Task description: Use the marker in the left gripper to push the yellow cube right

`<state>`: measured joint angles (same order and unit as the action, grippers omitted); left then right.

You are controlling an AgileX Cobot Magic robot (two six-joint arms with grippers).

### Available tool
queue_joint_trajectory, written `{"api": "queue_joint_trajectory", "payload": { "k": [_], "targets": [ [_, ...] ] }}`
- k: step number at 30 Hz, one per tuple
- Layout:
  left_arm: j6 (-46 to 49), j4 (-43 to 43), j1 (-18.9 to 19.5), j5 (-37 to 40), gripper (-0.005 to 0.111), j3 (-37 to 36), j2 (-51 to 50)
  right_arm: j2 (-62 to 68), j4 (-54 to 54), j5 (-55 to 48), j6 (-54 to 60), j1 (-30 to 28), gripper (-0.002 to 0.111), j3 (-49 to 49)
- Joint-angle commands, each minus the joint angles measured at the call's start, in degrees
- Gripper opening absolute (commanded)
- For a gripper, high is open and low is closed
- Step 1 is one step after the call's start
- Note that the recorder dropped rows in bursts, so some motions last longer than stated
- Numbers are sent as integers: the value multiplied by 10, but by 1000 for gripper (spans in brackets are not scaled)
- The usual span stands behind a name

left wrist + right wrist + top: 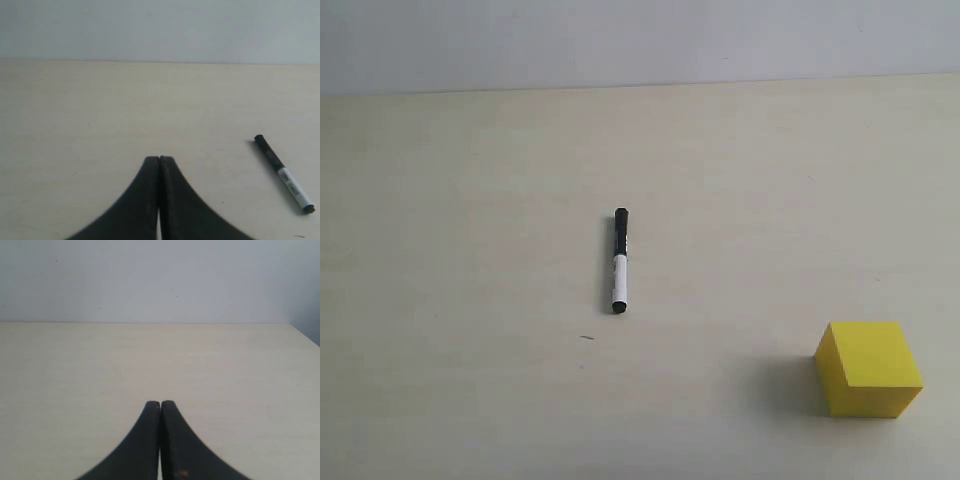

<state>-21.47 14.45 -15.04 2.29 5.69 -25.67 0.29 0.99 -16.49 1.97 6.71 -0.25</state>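
Left gripper (pixel 159 159) is fully closed: its two black fingers (pixel 142 200) press flat against each other with nothing between them, and it hangs over bare table (pixel 100 110). One marker (pixel 285 175) lies flat on the table off to the side of this gripper, apart from it and not touched by it. In the exterior view the marker (pixel 619 262) lies near the middle of the table (pixel 450 200), its long black cap pointing toward the far wall (pixel 640 40) and its white barrel with a small black tip toward the near edge. One yellow cube (pixel 869 368) sits flat on the table, well apart from the marker, to the right of it and closer to the near edge, casting a soft shadow on its left side. One small dark speck (pixel 587 338) marks the table just beside the marker's tip end. Right gripper (pixel 160 402) is closed in the same way, its two fingers together and holding nothing, also over bare table.
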Motion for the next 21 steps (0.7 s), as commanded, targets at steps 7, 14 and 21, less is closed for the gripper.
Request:
{"api": "queue_joint_trajectory", "payload": {
  "k": [7,14,21],
  "targets": [
    [5,12,20,60,0,-1,111,-3,1,3,0,-3,0,2],
    [5,19,20,97,0,-1,183,-3,1,3,-1,-3,0,2],
    [17,20,20,159,0,-4,242,-3,1,3,-1,-3,0,2]
  ]
}}
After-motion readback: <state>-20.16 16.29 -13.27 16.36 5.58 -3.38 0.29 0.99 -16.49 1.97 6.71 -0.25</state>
